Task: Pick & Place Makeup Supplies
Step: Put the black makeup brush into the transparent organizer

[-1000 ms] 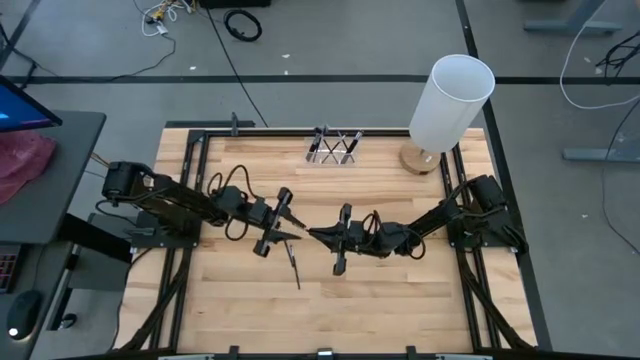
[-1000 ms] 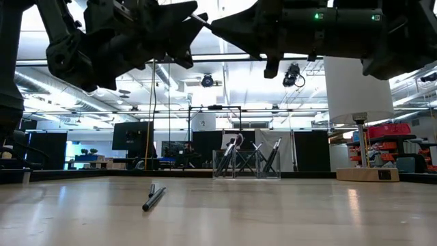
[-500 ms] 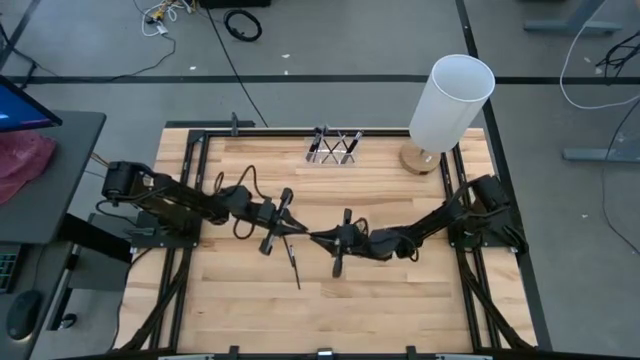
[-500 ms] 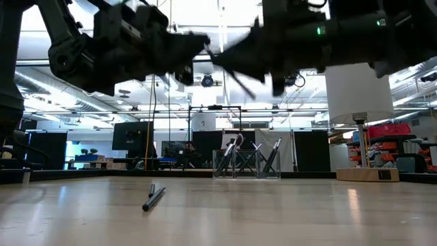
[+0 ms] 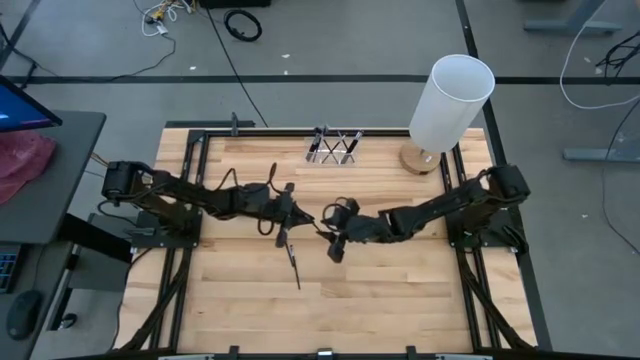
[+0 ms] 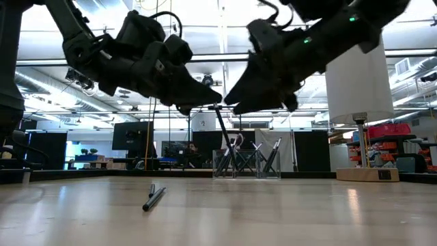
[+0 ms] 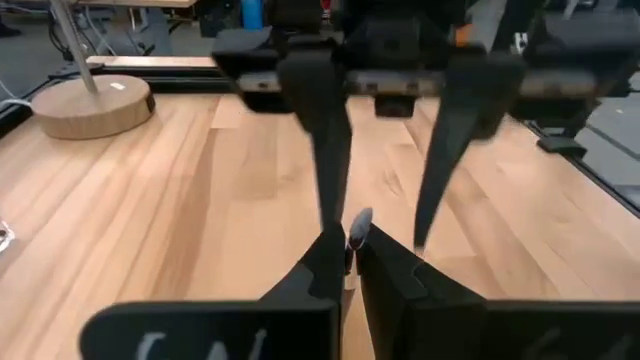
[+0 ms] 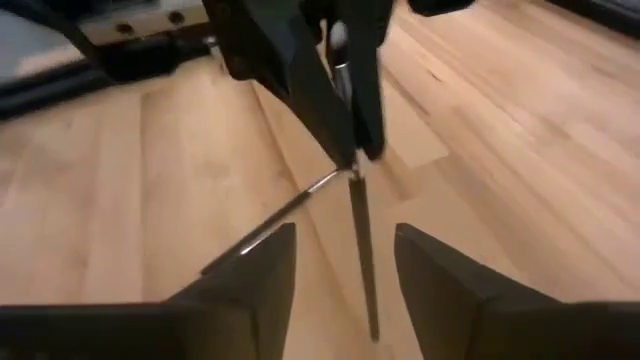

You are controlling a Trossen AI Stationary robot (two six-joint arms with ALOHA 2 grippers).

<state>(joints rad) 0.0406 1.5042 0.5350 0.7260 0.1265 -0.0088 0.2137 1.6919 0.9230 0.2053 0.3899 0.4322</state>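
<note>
Wooden table (image 5: 400, 290): near half open except two loose makeup sticks (image 5: 294, 265). Far edge occupied by clear holder (image 5: 334, 150) and white cylinder (image 5: 452, 100). Both arms meet above table middle.

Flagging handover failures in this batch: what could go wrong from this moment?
The left tool pinches the dark makeup stick only at its top end, so it hangs slanted and could swing or slip. The open right tool sits very close and might knock it. A dropped stick could land on the loose ones below.
</note>
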